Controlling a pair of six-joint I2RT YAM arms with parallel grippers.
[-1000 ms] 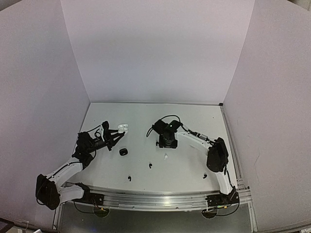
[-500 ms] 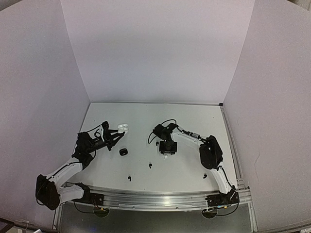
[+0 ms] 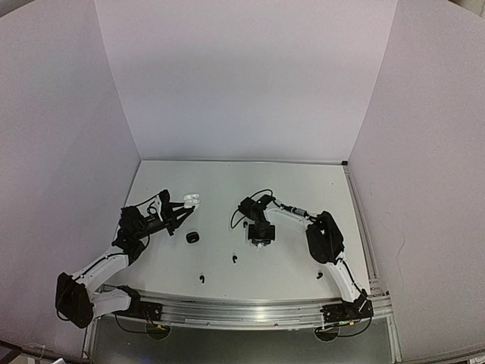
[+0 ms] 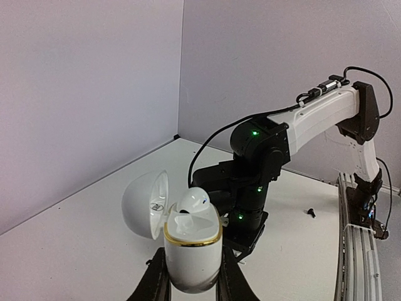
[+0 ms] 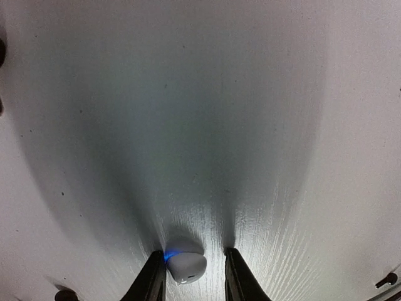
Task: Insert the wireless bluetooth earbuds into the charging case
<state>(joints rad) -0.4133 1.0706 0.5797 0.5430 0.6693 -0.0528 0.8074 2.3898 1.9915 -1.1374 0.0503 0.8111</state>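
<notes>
My left gripper [image 4: 191,285] is shut on a white charging case [image 4: 192,251] with a gold rim, held upright above the table. Its lid [image 4: 145,204] is swung open, and one white earbud [image 4: 192,199] sits in it. The same case [image 3: 191,200] shows at left centre in the top view. My right gripper [image 5: 193,262] points straight down at the table, and its jaws straddle a second white earbud [image 5: 185,266]. The left finger [image 5: 153,276] touches this earbud. A gap remains between it and the right finger [image 5: 235,276]. In the top view the right gripper [image 3: 260,240] is mid-table.
A black rounded case [image 3: 192,237] lies between the arms. Black earbuds lie loose nearer the front edge [image 3: 234,259], [image 3: 201,278], and beside the right arm [image 3: 319,275]. Purple walls enclose the table on three sides.
The right gripper has moved toward the front and down onto the white earbud on the table, and its jaws have narrowed round it. The left arm and the case have not moved.
</notes>
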